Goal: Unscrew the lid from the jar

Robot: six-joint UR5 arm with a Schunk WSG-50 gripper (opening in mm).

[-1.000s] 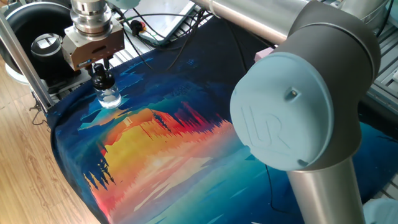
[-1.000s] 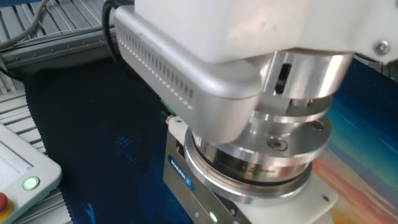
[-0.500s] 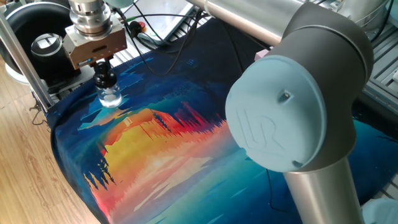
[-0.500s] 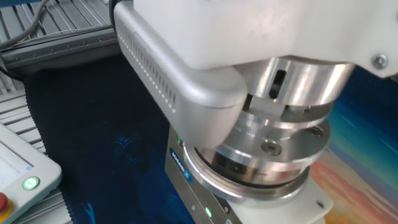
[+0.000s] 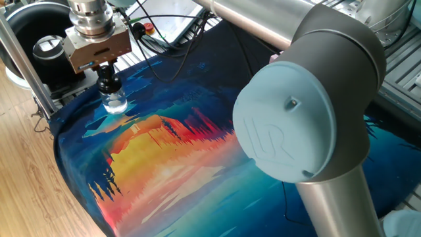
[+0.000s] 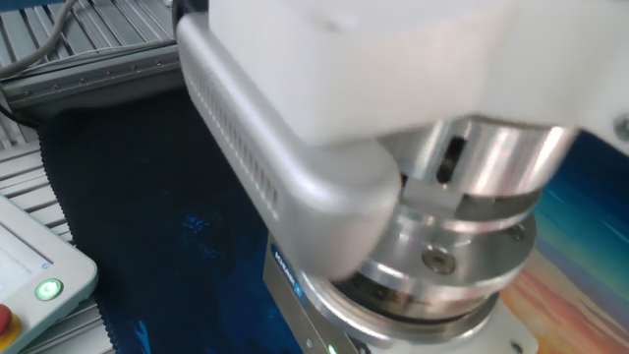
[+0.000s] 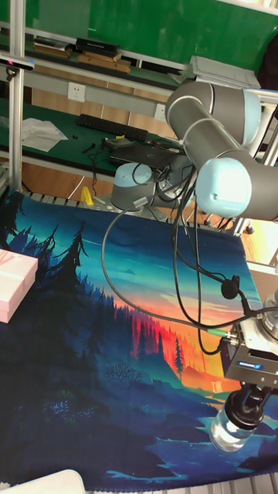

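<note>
The painted cloth (image 5: 171, 151) covered the table, and everything else sat relative to it. The arm (image 5: 309, 118) loomed over its near side (filling much of one fixed view). At the cloth's far corner the gripper (image 5: 108, 78) stood upright, jaws clenched on the lid (image 5: 109, 85). Beneath it the jar (image 5: 116, 103) rested on the cloth.
</note>
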